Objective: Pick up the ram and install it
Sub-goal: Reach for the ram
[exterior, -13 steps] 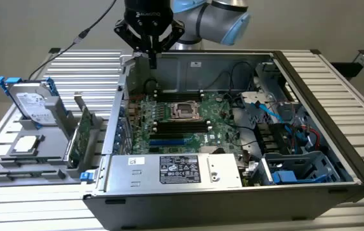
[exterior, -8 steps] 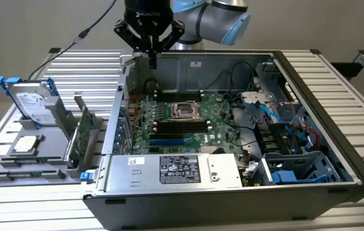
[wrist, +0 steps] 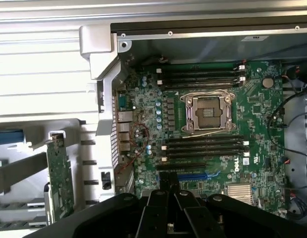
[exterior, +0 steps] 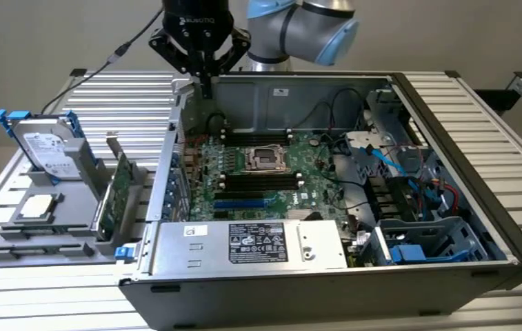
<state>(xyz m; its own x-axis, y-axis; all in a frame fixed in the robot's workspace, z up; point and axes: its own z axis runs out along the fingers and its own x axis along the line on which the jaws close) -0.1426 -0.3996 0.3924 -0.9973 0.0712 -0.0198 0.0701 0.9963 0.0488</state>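
One gripper [exterior: 205, 88] hangs over the open PC case's [exterior: 467, 162] far corner at the exterior view's left, fingers pressed together. No ram stick can be made out in the gray rack [exterior: 49, 238] outside the case, beside the expansion card [exterior: 123, 176] and hard drive [exterior: 45, 148]. The case wall stands between the rack and the motherboard's [wrist: 257, 104] black slots [wrist: 203, 148].

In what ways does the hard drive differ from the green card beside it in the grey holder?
The hard drive is a thick silver box with a white label; the green card is a thin circuit board. The hard drive has blue rails, the green card a metal bracket. Both stand upright in the grey holder.
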